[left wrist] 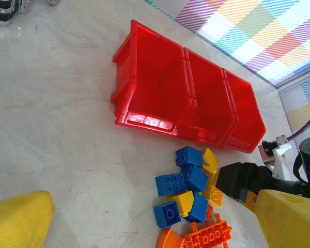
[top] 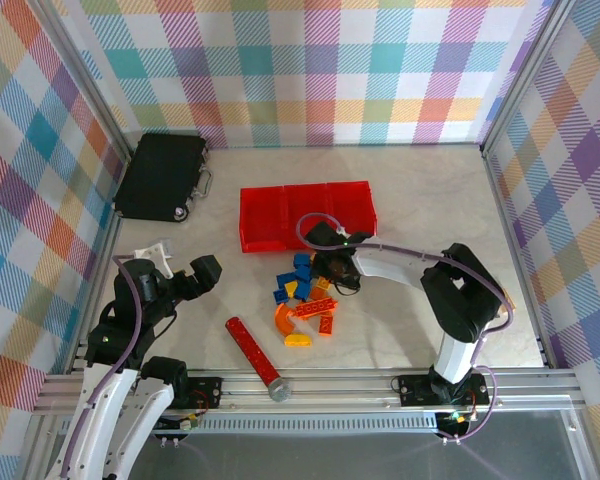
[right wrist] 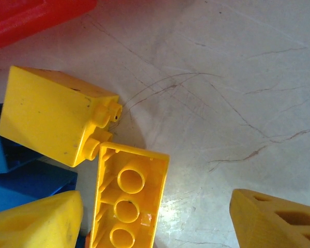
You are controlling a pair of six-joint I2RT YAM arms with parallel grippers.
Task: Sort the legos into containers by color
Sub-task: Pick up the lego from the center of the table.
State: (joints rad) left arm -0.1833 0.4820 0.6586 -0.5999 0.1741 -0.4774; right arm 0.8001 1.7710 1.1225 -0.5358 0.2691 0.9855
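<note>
Right wrist view: the right pincer is apart, an upturned yellow lego between its fingers. Top view: the legos heaped on the table beside the containers. The left pincer is apart too.

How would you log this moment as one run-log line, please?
right fingers open, straddling upside-down yellow brick | left fingers open, short of lego pile | red bins: no bricks visible inside

txt: none legible | labels/brands/nums: none | signs: none
</note>
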